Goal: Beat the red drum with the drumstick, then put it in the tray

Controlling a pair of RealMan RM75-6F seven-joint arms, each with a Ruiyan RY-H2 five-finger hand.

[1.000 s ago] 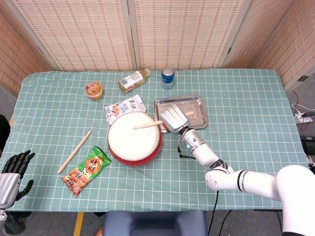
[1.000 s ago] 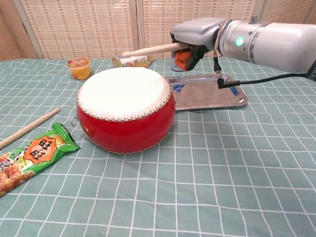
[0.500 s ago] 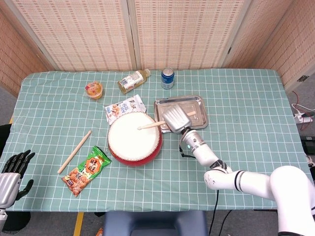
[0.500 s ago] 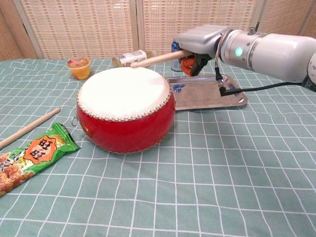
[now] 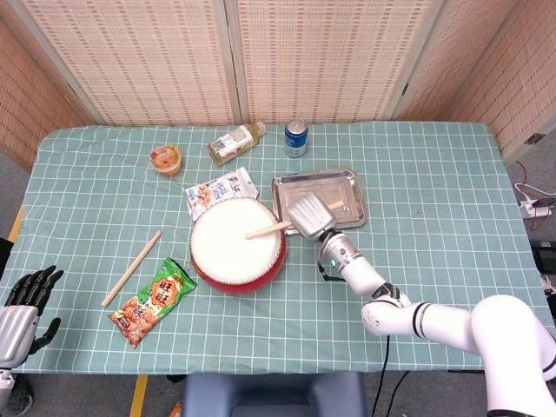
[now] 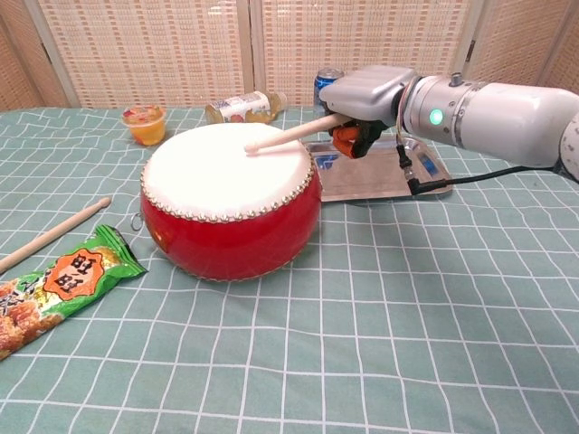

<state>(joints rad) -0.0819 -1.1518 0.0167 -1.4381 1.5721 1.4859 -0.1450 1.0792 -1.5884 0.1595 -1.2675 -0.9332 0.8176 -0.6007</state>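
The red drum [image 5: 236, 244] [image 6: 231, 199] with a white skin stands in the middle of the green checked table. My right hand [image 5: 312, 215] [image 6: 364, 98] grips a wooden drumstick [image 5: 268, 230] [image 6: 285, 136] at the drum's right rim. The stick's tip lies on or just above the white skin. Behind the hand lies the metal tray [image 5: 347, 188] [image 6: 431, 177], partly hidden by it. My left hand [image 5: 22, 304] hangs off the table's front left corner with its fingers spread and nothing in them.
A second drumstick [image 5: 132, 268] [image 6: 52, 235] and a green snack bag [image 5: 152, 302] [image 6: 50, 285] lie left of the drum. At the back are a jelly cup [image 5: 166, 158], a bottle on its side [image 5: 235, 142], a blue can [image 5: 296, 137] and a white packet [image 5: 219, 191].
My right hand has come down and toward the drum's near side, swinging the drumstick's tip from above the far rim down onto the skin. The left hand stayed put.
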